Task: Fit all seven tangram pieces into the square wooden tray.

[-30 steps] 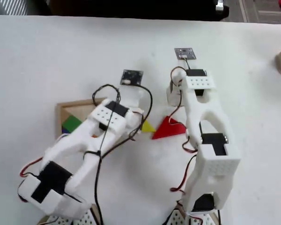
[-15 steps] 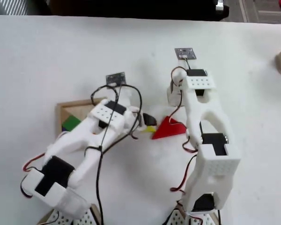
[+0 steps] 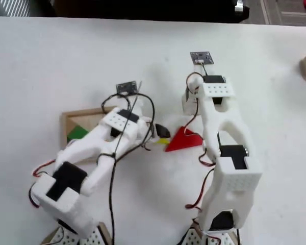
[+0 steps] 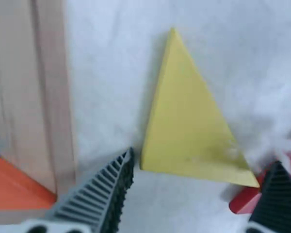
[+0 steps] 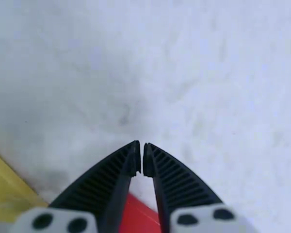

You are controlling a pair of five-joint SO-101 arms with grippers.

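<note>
While my left gripper (image 4: 202, 160) stands spread wide, it grasps nothing. The yellow triangle (image 4: 189, 121) lies flat on the white table (image 5: 160, 63) between and just ahead of its two fingertips. One fingertip sits just beside one base corner of that piece and the other just beside the opposite corner. I cannot tell whether either one touches it. The triangle's apex points away from the fingers.

Outboard of the first fingertip runs the wall of the wooden tray (image 4: 43, 97), near the triangle but apart from it. An orange piece (image 4: 14, 189) lies inside that wall. From above, a green piece (image 3: 77, 132) also lies in the tray.

Beside the second fingertip lies a corner of the red piece (image 4: 242, 204), close against the yellow corner.

My right gripper (image 5: 140, 158) is clenched, fingertips all but touching, with nothing between them. It points at bare table. The red piece lies under its finger roots, and a yellow edge shows off to one side.
</note>
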